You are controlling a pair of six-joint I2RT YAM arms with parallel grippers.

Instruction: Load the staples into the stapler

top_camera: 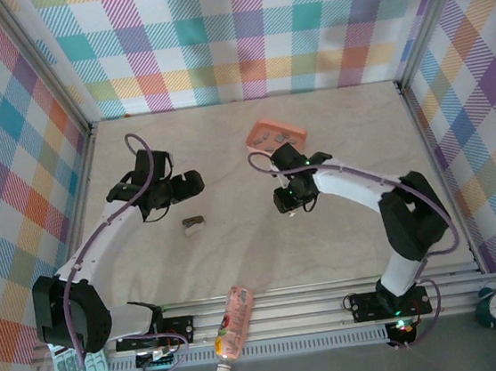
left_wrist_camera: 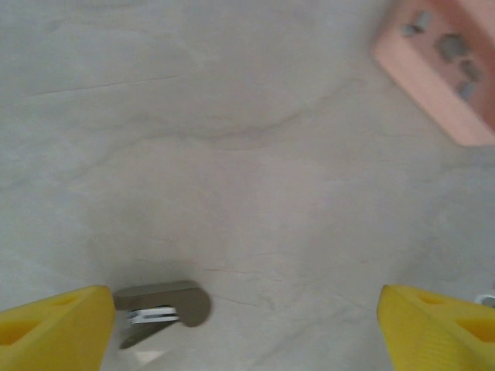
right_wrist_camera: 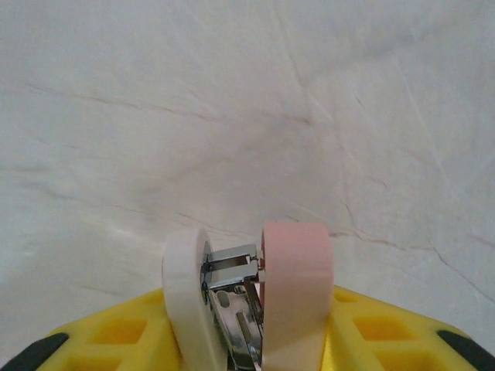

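Right gripper (right_wrist_camera: 247,328): part closed on the stapler (right_wrist_camera: 294,270), yellow fingers pressed against its white and pink sides, nose pointing ahead. Bare metal channel (right_wrist_camera: 232,267) showing between those 2 sides. Cannot tell whether opened far enough for loading. Held low over the table (top_camera: 226,152), near the tray (left_wrist_camera: 421,97) and on its near side.

Left gripper (left_wrist_camera: 246,328): wide open, nothing between the fingers. Hangs over bare table left of centre. Small grey stapler-like item (left_wrist_camera: 166,297) lying just by its left finger, not touched.

Staples (left_wrist_camera: 451,48): at least 3 short grey strips, lying flat and apart in the shallow pink tray at the far middle of the table. Blurred; exact count not given. None picked up, none in the stapler.

Handling, as judgement:
- Strips likely very light, thin, smooth metal; prone to slip from a loose pinch.
- Likely brittle along the length; apt to snap into pieces if bent or squeezed hard.
- Take 1 strip across its long sides, near mid-length, with a light grip.
- Approach from above; allow for the tray wall beside the fingers and the light tray sliding.
- Keep the strip level and in line with the channel when feeding.
- Stapler body rigid, smooth plastic; firm hold needed against twisting.
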